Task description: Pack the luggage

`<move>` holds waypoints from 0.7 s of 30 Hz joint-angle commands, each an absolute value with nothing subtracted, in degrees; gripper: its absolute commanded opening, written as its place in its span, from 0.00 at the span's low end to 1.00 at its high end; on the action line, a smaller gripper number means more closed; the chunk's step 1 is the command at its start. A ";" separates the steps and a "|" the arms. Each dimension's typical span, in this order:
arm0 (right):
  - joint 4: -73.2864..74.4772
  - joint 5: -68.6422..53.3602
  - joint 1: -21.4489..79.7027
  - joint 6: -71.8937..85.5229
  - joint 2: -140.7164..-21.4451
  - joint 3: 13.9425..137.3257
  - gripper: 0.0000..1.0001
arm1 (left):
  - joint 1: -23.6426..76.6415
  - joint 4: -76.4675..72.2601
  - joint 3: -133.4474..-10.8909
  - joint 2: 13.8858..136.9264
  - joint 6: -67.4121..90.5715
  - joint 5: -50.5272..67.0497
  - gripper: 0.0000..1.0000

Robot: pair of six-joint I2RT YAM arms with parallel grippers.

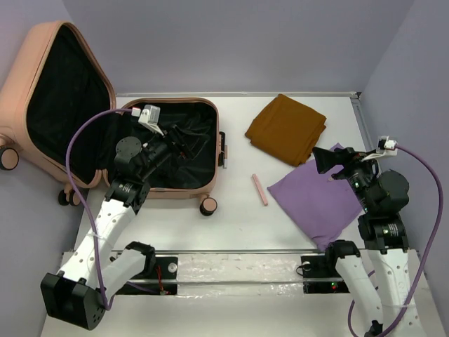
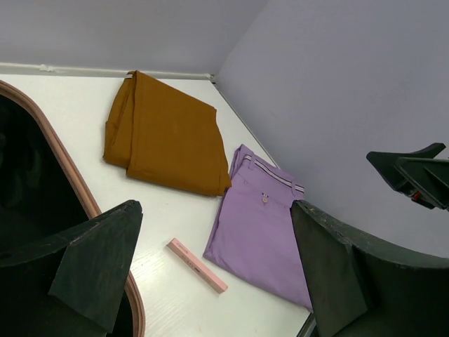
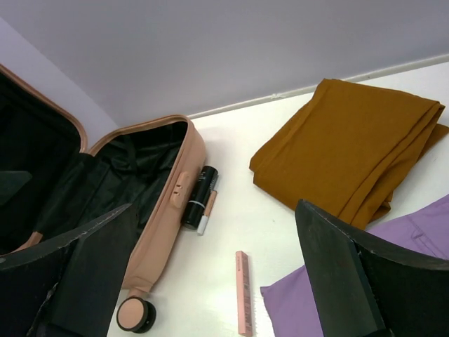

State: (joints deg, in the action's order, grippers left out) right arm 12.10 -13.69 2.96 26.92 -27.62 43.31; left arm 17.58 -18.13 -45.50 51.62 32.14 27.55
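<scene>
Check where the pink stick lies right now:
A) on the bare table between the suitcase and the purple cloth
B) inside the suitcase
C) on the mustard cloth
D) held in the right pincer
A: the pink stick lies flat on the table, in the gap between the suitcase and the purple cloth, touching neither.
</scene>
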 commanded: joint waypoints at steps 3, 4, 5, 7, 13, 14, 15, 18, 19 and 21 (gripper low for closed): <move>11.43 -13.45 2.55 27.60 -27.86 43.24 1.00 | 17.93 -20.92 -49.04 52.12 34.28 28.48 0.99; 11.43 -13.53 2.55 27.77 -27.60 43.16 1.00 | 17.93 -21.00 -49.30 52.29 34.80 28.22 0.99; 11.43 -13.54 2.55 28.03 -27.42 43.07 0.98 | 17.93 -21.44 -49.31 52.38 34.98 28.13 0.99; 11.42 -13.62 2.55 28.12 -27.33 42.72 0.92 | 18.10 -22.15 -49.22 52.73 35.42 29.09 0.99; 11.51 -17.48 2.55 28.04 -29.79 42.63 0.39 | 18.54 -22.06 -47.21 53.09 34.81 30.32 0.99; 11.51 -18.01 2.55 27.95 -30.40 42.54 0.38 | 18.89 -21.97 -46.76 52.91 34.63 30.32 0.99; 11.60 -18.45 2.55 27.69 -31.11 42.63 0.34 | 19.07 -21.89 -46.41 52.74 34.28 30.50 0.99; 11.78 -23.54 2.55 26.37 -35.93 42.89 0.27 | 19.42 -20.14 -45.79 52.12 32.26 30.85 0.99; 11.60 -25.03 2.55 26.02 -39.86 42.89 0.27 | 19.51 -18.04 -45.88 51.86 30.43 30.41 0.99; 11.08 -24.45 5.17 25.23 -44.27 42.72 0.29 | 19.69 -15.92 -45.62 50.55 28.13 28.58 0.99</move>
State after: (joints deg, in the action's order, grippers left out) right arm 11.84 -20.03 3.03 27.38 -36.56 42.54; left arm 19.18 -17.65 -46.39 53.34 32.75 28.67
